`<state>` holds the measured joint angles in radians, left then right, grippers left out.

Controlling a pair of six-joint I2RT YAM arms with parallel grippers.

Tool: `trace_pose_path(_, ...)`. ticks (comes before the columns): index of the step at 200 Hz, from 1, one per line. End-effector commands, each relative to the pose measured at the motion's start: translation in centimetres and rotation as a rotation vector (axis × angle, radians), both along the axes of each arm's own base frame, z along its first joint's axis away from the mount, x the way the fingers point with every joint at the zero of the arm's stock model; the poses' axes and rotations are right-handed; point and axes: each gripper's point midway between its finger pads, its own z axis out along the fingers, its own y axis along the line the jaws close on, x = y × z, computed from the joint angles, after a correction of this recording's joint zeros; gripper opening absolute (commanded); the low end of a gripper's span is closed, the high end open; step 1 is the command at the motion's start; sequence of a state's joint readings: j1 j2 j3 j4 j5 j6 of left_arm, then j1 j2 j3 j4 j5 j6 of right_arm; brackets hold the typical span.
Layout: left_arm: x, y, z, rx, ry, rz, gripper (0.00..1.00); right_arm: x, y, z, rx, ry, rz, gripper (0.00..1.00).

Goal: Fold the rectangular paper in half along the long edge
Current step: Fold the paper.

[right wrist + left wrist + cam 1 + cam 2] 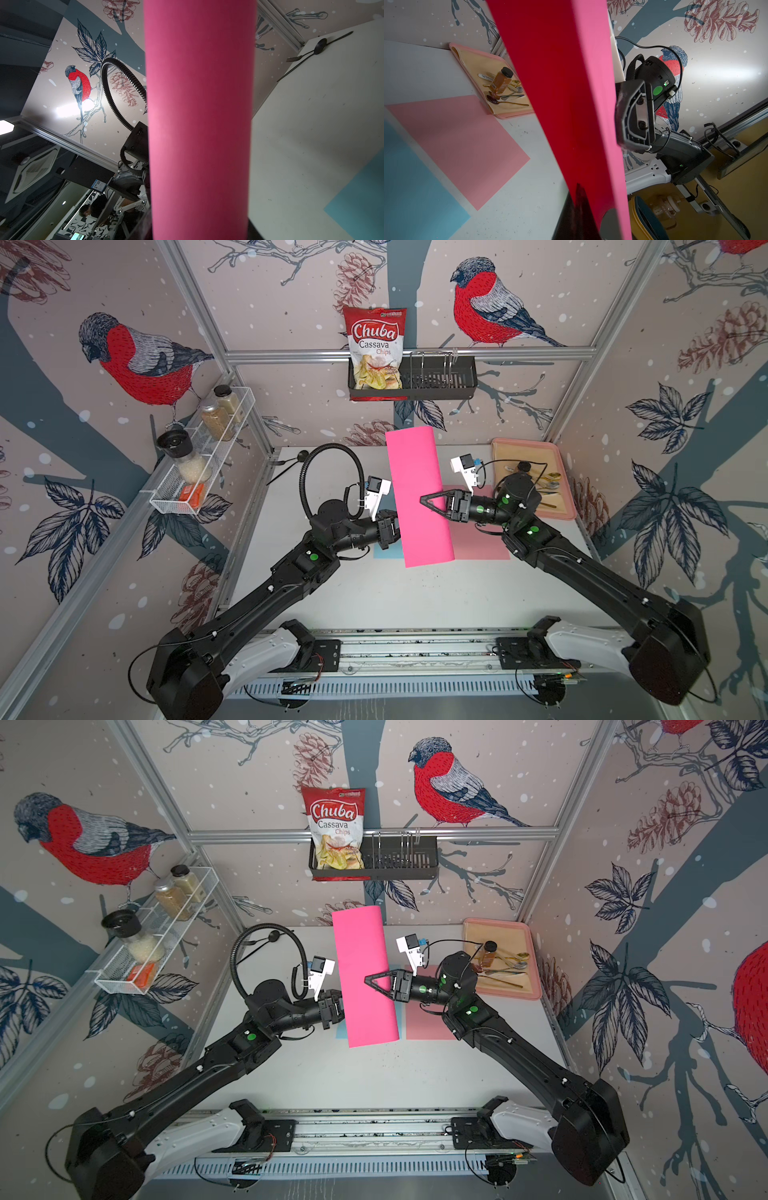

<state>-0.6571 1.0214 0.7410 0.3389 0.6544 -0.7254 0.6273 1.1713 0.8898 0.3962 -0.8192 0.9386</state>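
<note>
Mid-fold, by the look of it. Bright pink paper up off the bench, raised between the two arms and stretching toward the back wall, seen so in both top views. Bowed along its length rather than flat: rounded like a tube in the right wrist view, darker on the inside with a paler strip down one edge in the left wrist view. Judged a loose bend with the long edges brought toward each other, no crease pressed in yet.

Hidden behind the sheet in both top views, the left jaws. Closed tight, and pinching the paper's edge, to judge by the dark shape showing through the sheet low in the left wrist view.

Reaching across the front of the paper at about mid-length, the right jaws, with one black triangular finger lying over the pink face. Cannot tell whether gripping or letting go, nor how wide apart.

Underneath on the bench, a pale pink sheet and a blue sheet, both lying flat and apart from the arms.

Done, as far as visible: lifted and bent over. Left to do: line up the long edges, lay the sheet down, press the fold flat along its whole length.
</note>
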Motion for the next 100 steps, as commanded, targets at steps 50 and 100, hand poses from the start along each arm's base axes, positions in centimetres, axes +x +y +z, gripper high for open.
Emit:
trace_pose_path(50,-0.1,0.0,0.7,0.002,-0.030,-0.006,0.00,0.3,-0.8,0.1,-0.016,-0.037,-0.024,0.49)
trace_pose_path(100,-0.3,-0.2,0.6,-0.005,-0.019,-0.022,0.00,0.6,-1.2,1.1,0.039,-0.055,-0.060,0.47)
